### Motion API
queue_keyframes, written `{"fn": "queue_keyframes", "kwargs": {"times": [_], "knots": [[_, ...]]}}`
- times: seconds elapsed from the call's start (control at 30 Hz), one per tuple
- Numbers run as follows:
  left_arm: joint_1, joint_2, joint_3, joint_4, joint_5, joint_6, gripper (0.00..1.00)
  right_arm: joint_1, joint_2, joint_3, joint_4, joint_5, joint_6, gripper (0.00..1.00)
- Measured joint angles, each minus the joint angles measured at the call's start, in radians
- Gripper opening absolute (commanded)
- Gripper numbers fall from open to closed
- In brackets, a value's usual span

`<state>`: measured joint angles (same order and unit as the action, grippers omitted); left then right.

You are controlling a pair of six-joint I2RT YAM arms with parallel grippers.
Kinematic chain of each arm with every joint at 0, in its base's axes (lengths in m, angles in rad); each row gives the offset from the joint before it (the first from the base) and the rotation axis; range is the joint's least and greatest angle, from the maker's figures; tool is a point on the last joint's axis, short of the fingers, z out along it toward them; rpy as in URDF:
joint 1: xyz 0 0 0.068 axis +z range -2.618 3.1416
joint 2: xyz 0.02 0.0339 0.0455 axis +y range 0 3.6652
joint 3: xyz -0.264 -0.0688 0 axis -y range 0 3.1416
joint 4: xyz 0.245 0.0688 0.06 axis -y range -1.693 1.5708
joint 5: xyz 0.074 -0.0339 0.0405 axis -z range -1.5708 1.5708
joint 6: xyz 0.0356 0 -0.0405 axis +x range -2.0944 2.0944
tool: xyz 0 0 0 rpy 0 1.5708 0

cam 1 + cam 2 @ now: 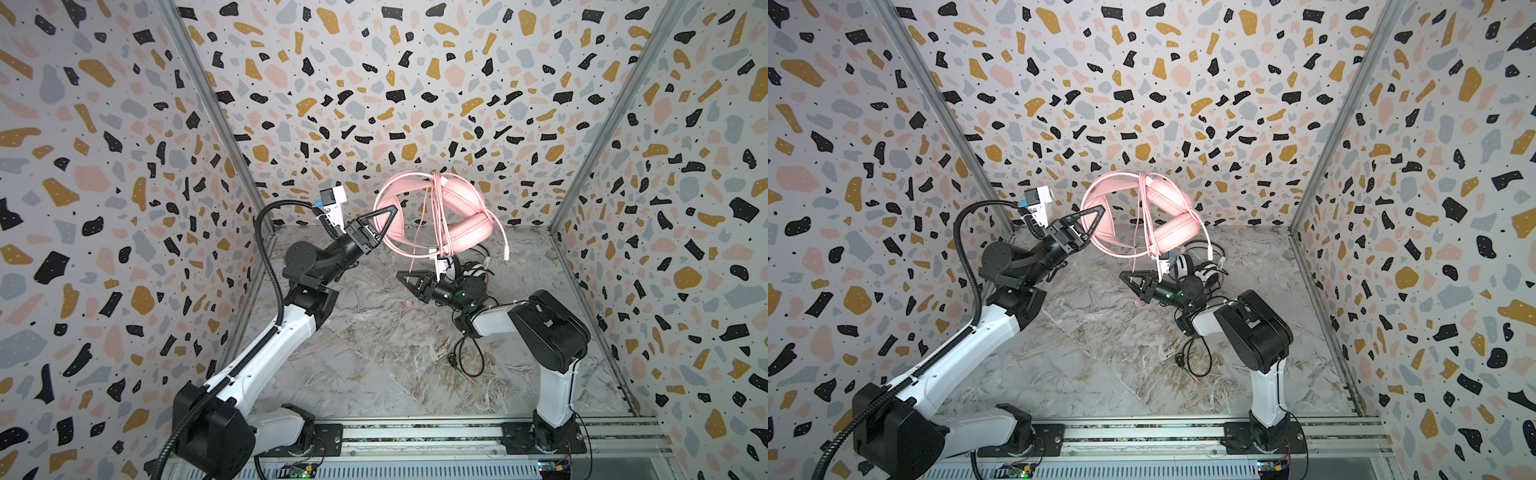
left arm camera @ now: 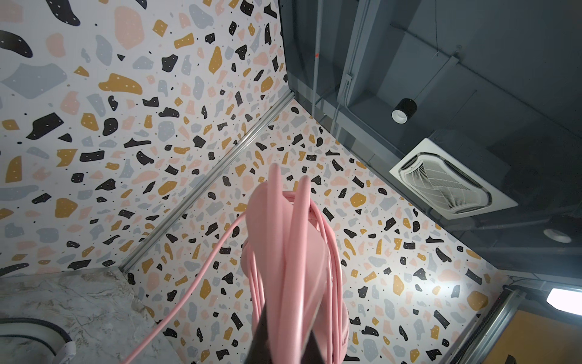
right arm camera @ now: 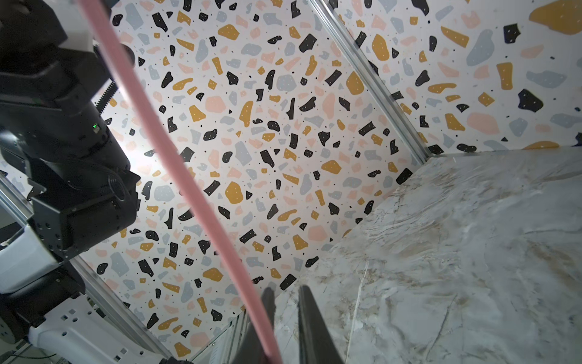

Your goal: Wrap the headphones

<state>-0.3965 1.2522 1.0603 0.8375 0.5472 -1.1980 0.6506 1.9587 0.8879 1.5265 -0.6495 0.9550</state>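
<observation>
Left fingers (image 1: 378,213) squeeze the pink headset (image 1: 469,226), its cable (image 1: 436,216) mostly wound. Right fingers (image 3: 311,331) sit slightly apart, empty. Striped headset (image 1: 1183,266) is not wrapped yet.

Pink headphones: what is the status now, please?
Left gripper shut on pink headphones, held aloft. Right gripper slightly open, pink cable beside it. Striped headset lies on table.

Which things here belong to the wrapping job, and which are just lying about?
In use: pink headphones, held up by the left gripper; pink cable, partly wound round them; right gripper by its loose strand.
Lying about: striped headset and black cable on the marble table, untouched, not yet wrapped.
</observation>
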Motion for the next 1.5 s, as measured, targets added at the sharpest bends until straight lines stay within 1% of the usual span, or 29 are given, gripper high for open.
{"fn": "queue_keyframes", "kwargs": {"times": [0.13, 0.27, 0.47, 0.6, 0.73, 0.9, 1.13, 1.33, 1.5], "knots": [[0.023, 0.018, 0.010, 0.001, -0.002, -0.010, 0.00, 0.014, 0.011, 0.000, 0.000, -0.001, 0.000, 0.15], [0.060, 0.031, 0.016, 0.012, -0.006, -0.027, 0.00, 0.025, 0.011, 0.000, -0.001, -0.001, -0.011, 0.10], [0.127, 0.043, 0.027, 0.014, -0.008, -0.029, 0.00, 0.034, 0.011, -0.012, -0.004, 0.000, -0.022, 0.06], [0.159, 0.047, 0.027, -0.037, -0.016, 0.023, 0.00, 0.043, -0.022, -0.048, -0.058, 0.010, -0.050, 0.05], [0.181, 0.045, 0.026, -0.142, -0.053, 0.128, 0.00, 0.061, -0.130, -0.129, -0.172, 0.031, -0.108, 0.05], [0.199, 0.016, -0.009, -0.267, -0.144, 0.282, 0.00, 0.098, -0.322, -0.209, -0.378, 0.098, -0.219, 0.06], [0.199, -0.013, -0.072, -0.418, -0.240, 0.477, 0.00, 0.159, -0.522, -0.192, -0.778, 0.249, -0.408, 0.06], [0.185, -0.037, -0.141, -0.557, -0.272, 0.623, 0.00, 0.163, -0.578, -0.012, -1.170, 0.399, -0.602, 0.06], [0.130, -0.054, -0.150, -0.713, -0.280, 0.737, 0.00, 0.139, -0.575, 0.187, -1.464, 0.518, -0.772, 0.06]]}}
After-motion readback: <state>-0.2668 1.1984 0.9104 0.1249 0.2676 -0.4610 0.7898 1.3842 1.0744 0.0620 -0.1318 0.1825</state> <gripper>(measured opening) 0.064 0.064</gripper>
